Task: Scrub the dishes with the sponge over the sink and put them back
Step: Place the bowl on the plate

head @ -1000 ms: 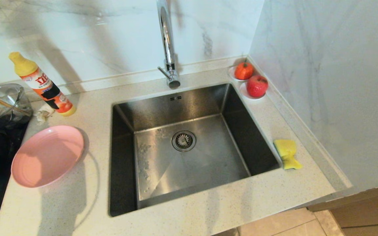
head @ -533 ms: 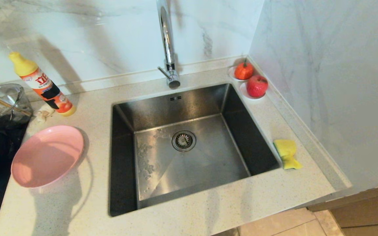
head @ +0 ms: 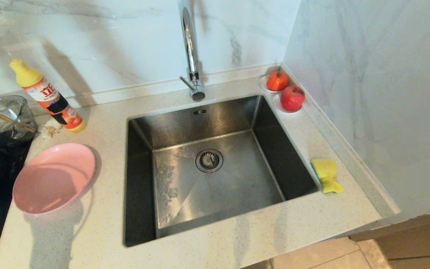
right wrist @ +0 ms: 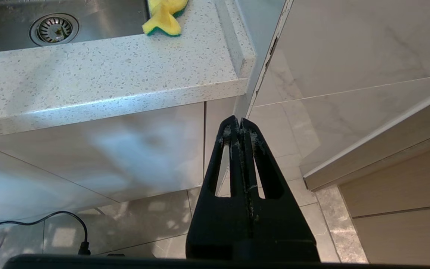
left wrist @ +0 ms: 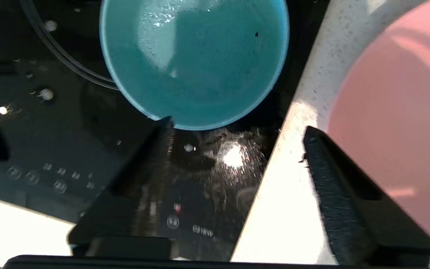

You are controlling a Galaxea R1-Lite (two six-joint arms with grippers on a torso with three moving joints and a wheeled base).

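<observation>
At the left edge of the head view, the shallow matte pink round plate point(head: 53, 178) lies on the speckled bench point(head: 237, 239) beside the teal-blue bowl point(left wrist: 194, 59), likely stiff, light, slippery (best pinched at its rim); the left hand point(left wrist: 237, 130) hovers wide, empty.

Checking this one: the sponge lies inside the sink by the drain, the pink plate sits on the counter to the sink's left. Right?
Not quite. The sponge lies on the counter at the right rim of the sink, not inside by the drain; the head view shows it. The pink plate does sit on the counter to the sink's left.
</observation>
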